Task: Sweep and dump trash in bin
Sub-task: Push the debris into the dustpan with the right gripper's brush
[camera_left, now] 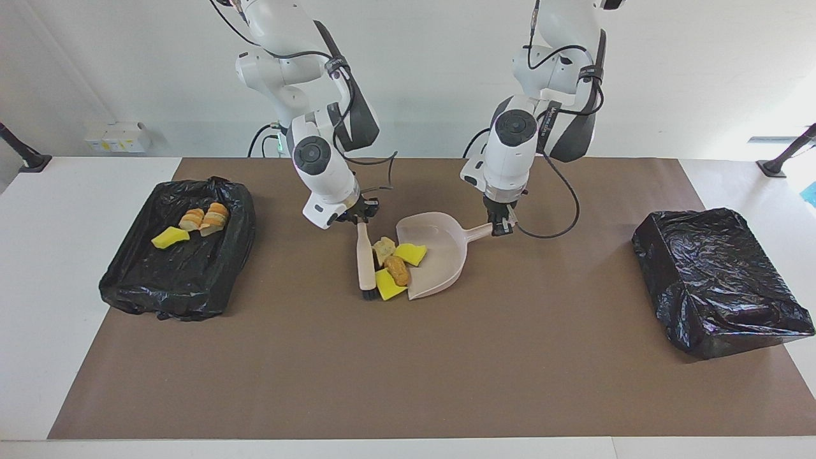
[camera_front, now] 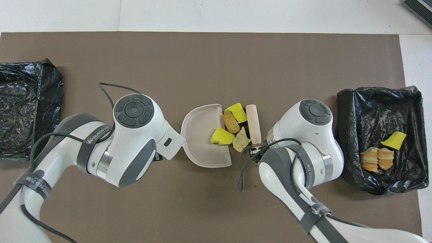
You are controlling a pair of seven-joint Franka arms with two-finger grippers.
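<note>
right gripper (camera_left: 358, 218) clamps the brush (camera_left: 365, 264) handle; left gripper (camera_left: 502, 224) clamps the dustpan (camera_left: 440, 255) handle, its mouth facing nine o'clock in the facing view. four pieces of trash (camera_left: 396, 265) sit at the lip — mid-sweep, i judge — next needs one firm push in.

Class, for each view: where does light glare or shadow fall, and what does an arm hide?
Facing view: the empty bin by the left arm's end glints with highlights; soft shadow under the dustpan. Overhead view: the bin with trash shines along its creases; the left arm covers the dustpan's handle; the right arm hides part of the brush.
</note>
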